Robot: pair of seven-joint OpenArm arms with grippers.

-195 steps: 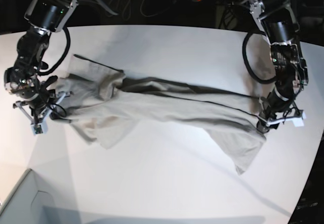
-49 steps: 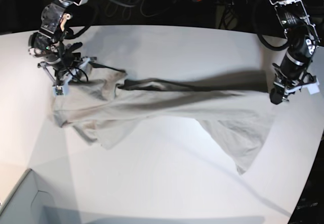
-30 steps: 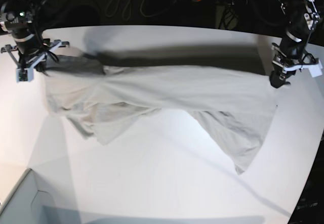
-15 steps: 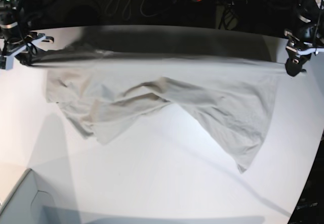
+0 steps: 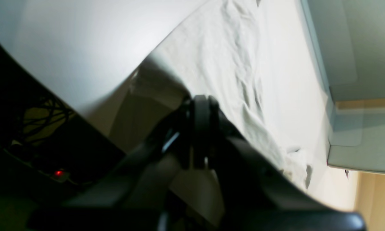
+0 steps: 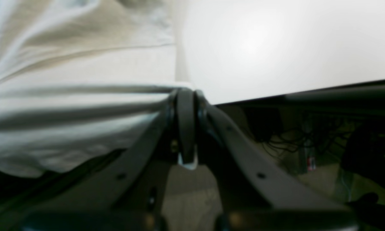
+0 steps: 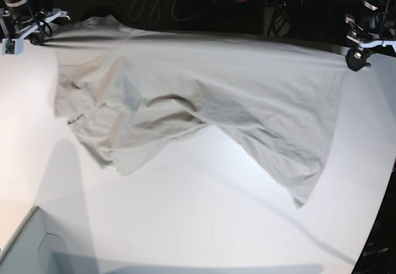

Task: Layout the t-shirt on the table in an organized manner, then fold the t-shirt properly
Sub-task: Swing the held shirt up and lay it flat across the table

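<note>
The t-shirt (image 7: 204, 101) hangs stretched in the air between the two grippers along the far edge of the table (image 7: 185, 224), its upper edge pulled into a nearly straight line from the far left corner to the far right corner as the base view shows them. Below that line the cloth drapes down and forward onto the white surface, with a bunched, creased mass toward the left side of the base view and a long pointed flap trailing toward the near right.

The right gripper (image 7: 34, 34) sits at the far left corner of the base view, its jaws pressed together on the shirt's edge. In the right wrist view the closed gripper (image 6: 186, 96) pinches a taut band of fabric (image 6: 77, 106) that runs straight away from its tips, with bare table (image 6: 275, 45) beside it.

The left gripper (image 7: 357, 56) sits at the far right corner of the base view, likewise clamped tight on the cloth. In the left wrist view the closed gripper (image 5: 201, 102) holds the fabric at its tips, and the shirt (image 5: 230, 64) spreads away across the table (image 5: 83, 38) in soft wrinkles.

A pale grey box (image 7: 31, 249) occupies the near left corner of the base view; it stands well apart from the shirt.
</note>
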